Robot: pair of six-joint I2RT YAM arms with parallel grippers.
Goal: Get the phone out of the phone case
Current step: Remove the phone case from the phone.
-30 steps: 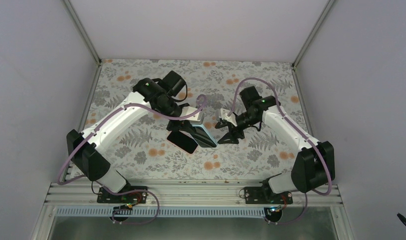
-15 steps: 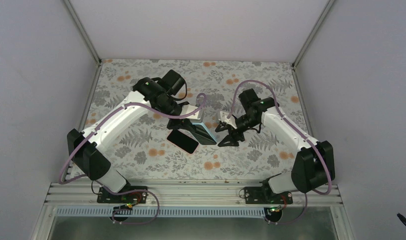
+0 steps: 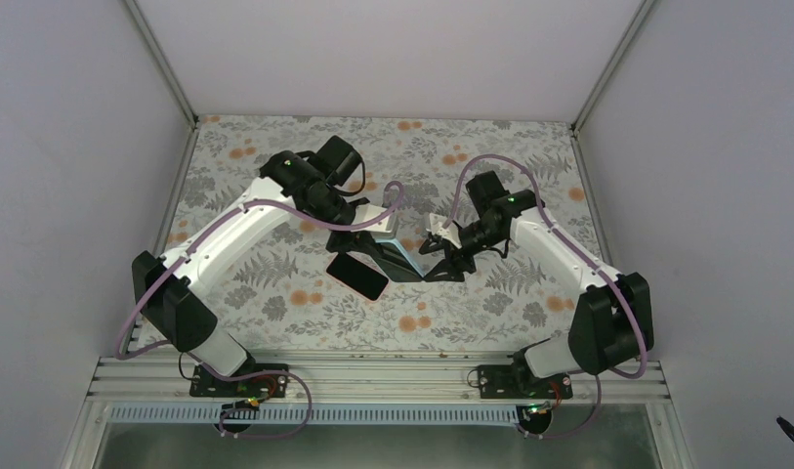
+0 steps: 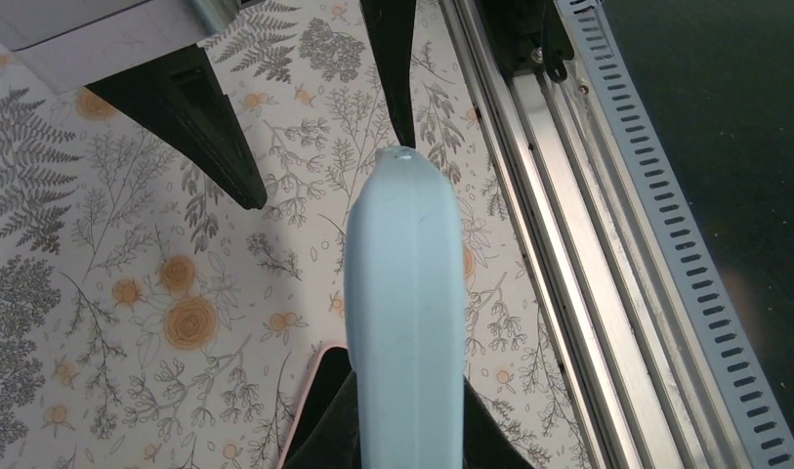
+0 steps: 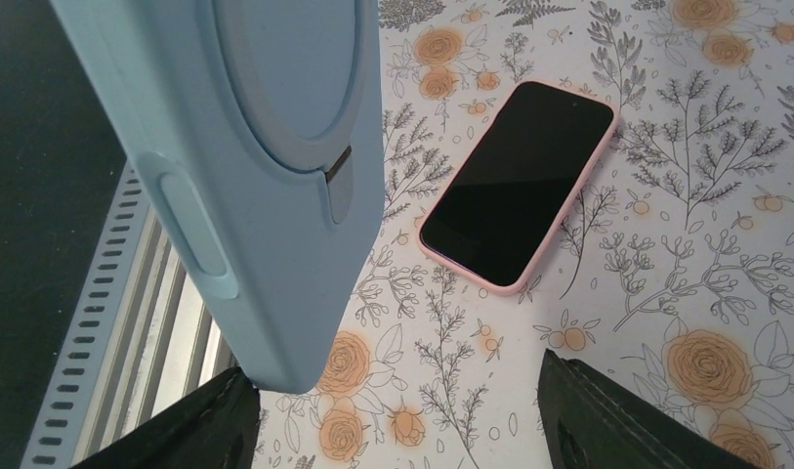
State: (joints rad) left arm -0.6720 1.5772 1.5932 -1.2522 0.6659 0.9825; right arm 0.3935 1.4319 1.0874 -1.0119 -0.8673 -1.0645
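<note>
Our left tool (image 3: 375,240) is clamped narrow on the light blue phone case (image 5: 266,147) and holds it tilted above the middle of the counter (image 3: 471,313). We cannot tell whether a phone sits inside it. Our right tool (image 5: 412,430) stands wide just right of the case, with one finger close to its free corner; contact is unclear. A pink-rimmed phone (image 5: 520,195) lies flat, dark screen up, just left of and nearer than the raised case.

surface: floral-patterned table (image 3: 529,147) | lying on it: pink-edged phone (image 3: 356,277); flat; dark screen up
</note>
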